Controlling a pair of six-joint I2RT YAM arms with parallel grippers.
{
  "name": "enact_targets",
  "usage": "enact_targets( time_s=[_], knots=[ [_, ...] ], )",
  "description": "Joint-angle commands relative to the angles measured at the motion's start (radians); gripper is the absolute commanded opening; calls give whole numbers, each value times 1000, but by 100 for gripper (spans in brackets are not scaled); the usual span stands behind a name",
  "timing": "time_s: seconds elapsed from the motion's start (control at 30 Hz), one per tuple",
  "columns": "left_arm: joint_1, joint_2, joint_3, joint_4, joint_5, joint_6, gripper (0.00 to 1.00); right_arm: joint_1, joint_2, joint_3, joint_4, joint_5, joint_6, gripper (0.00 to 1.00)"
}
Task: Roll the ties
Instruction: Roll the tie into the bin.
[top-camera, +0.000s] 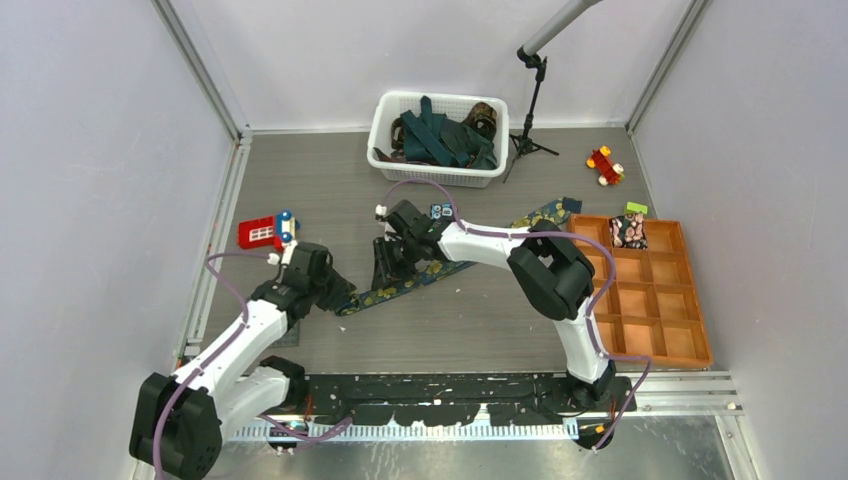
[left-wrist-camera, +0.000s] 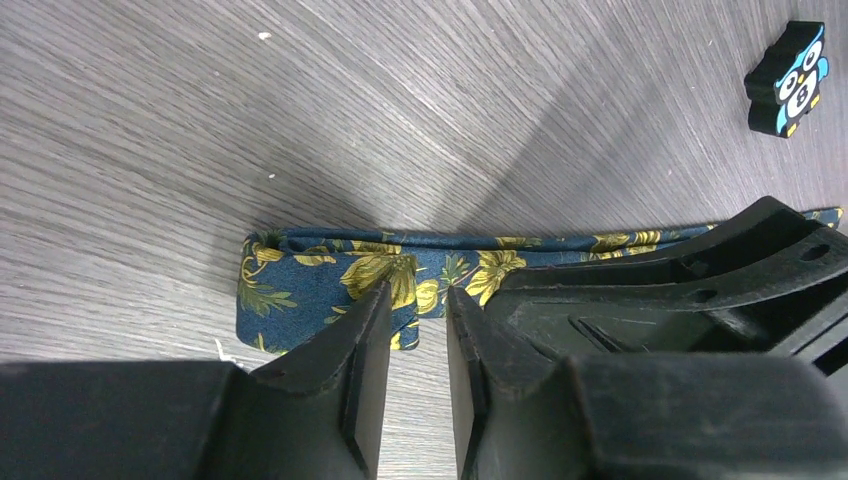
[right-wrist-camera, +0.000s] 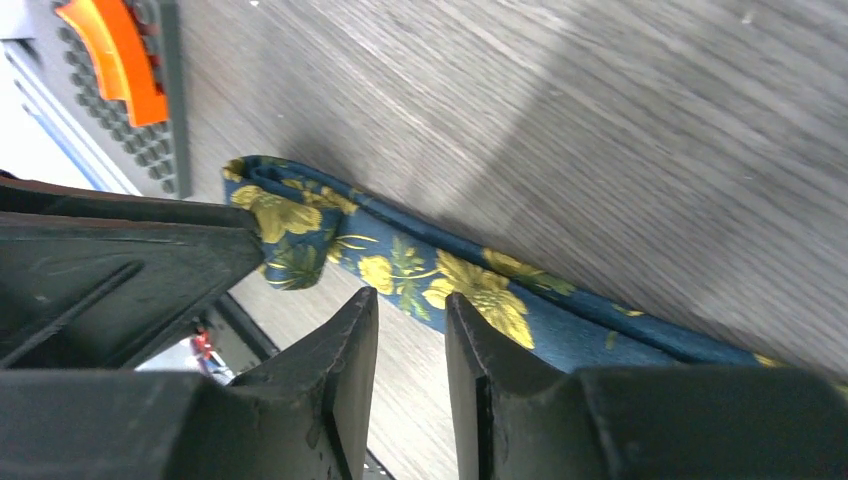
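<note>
A navy tie with yellow-gold flowers (top-camera: 432, 271) lies diagonally across the table, from near the orange tray to the front left. Its left end is folded over on itself (left-wrist-camera: 320, 283). My left gripper (top-camera: 338, 298) sits at that folded end, jaws a little apart with nothing between them (left-wrist-camera: 418, 305). My right gripper (top-camera: 386, 272) is just to its right, low over the tie, jaws also a little apart and empty (right-wrist-camera: 412, 300). The tie runs under and past its tips (right-wrist-camera: 470, 288). More ties, dark teal and brown-patterned, are heaped in the white basket (top-camera: 437, 178).
An orange compartment tray (top-camera: 680, 345) at the right holds a rolled patterned tie (top-camera: 628, 232). A red toy house (top-camera: 262, 232), a penguin block (left-wrist-camera: 790, 78), a red and yellow toy car (top-camera: 604, 165) and a black tripod stand (top-camera: 530, 110) stand around.
</note>
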Motion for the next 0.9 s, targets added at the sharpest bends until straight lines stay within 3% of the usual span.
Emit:
enact_targets(
  time_s=[0.0,0.33,0.63,0.87],
  knots=[
    [-4,-36,-19,-13,-33,-7,26,10,-79,30,96,-74,85,37],
    [-4,-75,-46,-27,-44,-16,0,20,-44,4,239,-154,245,42],
    [-4,-97,-57,-31,-48,-22,0,32,-5,1,242,-156,300,44],
    [-4,-112,-64,-36,-51,-25,0,48,30,7,246,-165,329,39]
  ],
)
